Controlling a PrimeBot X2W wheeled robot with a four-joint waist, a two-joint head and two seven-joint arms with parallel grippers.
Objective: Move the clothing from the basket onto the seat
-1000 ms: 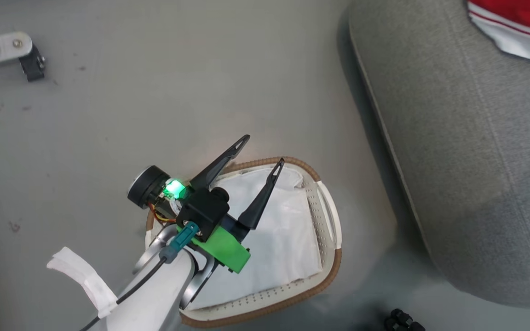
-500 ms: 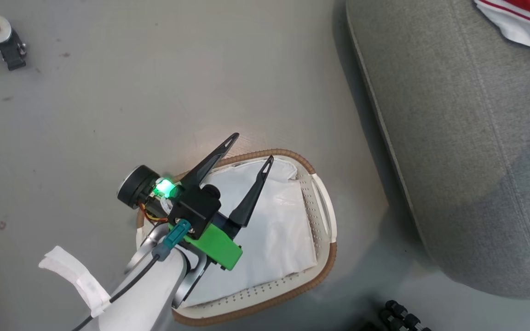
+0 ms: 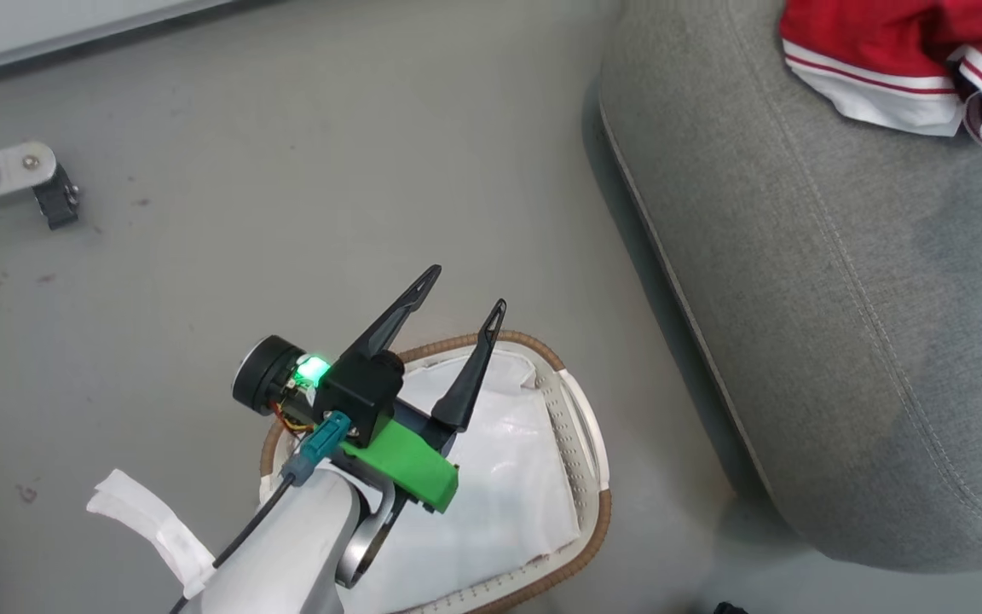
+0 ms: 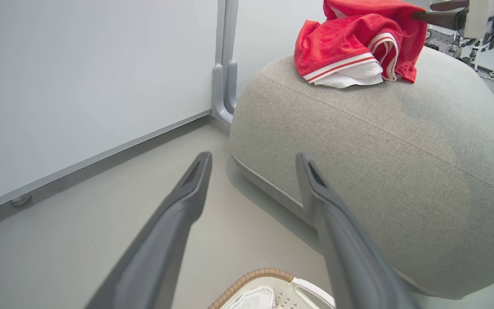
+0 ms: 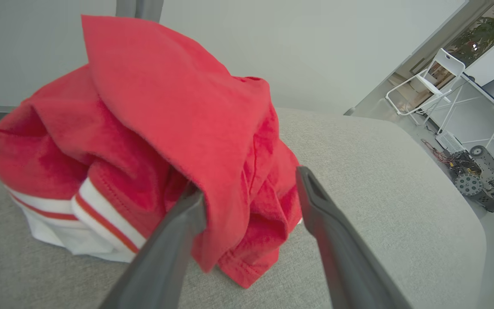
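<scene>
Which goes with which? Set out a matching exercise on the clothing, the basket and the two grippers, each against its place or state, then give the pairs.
Column one
1. clothing
2. basket
3. left gripper
4. right gripper

Column two
A. on the floor, white liner inside
B. heaped on the grey seat
C. open, above the basket
D. open, red fabric hanging between its jaws

Pairs: 1-B, 2-A, 3-C, 4-D
</scene>
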